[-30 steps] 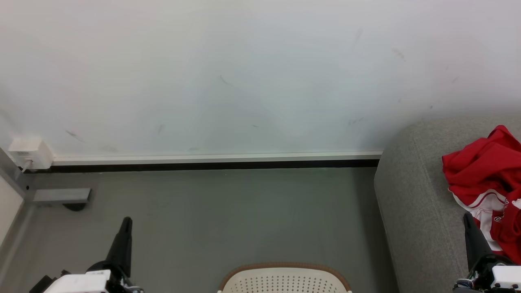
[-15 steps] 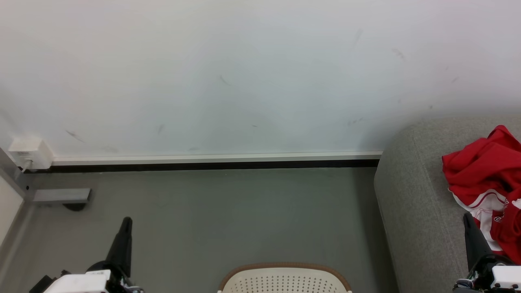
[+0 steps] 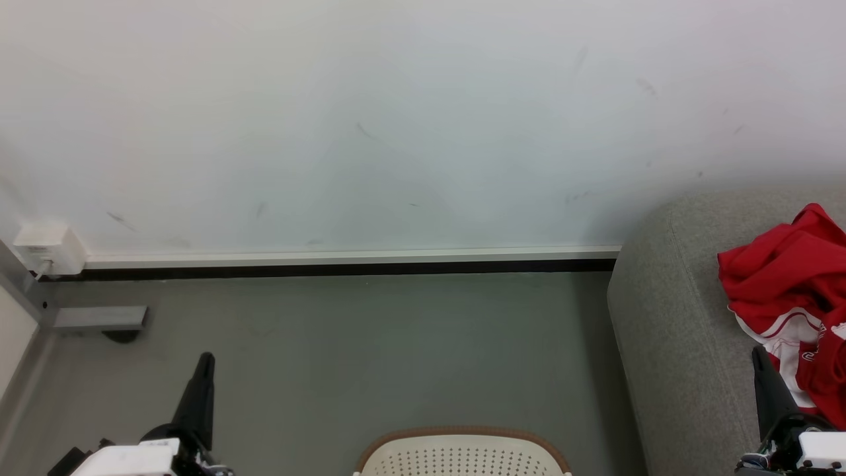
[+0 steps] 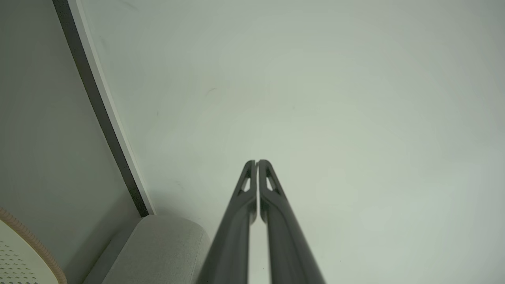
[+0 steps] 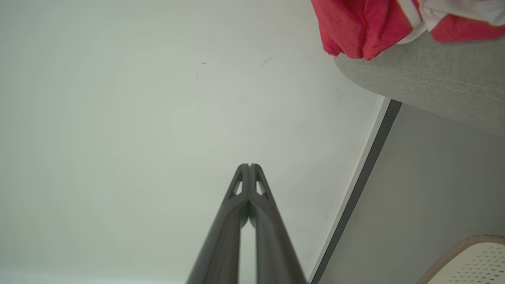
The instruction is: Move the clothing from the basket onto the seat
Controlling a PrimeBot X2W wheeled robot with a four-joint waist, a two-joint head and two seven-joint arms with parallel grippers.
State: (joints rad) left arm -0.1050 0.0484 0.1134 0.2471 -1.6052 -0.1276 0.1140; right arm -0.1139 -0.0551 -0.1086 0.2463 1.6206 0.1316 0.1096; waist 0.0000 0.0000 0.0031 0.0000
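Where it lies crumpled, red white-striped clothing (image 3: 786, 277) covers the seat (image 3: 667, 317).

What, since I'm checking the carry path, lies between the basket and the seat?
Just bare grey floor: in the head view nothing stands between the basket and the seat.

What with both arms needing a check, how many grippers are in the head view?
2. The left gripper is lower left, over the floor; the right gripper is lower right, before the seat holding the clothing.
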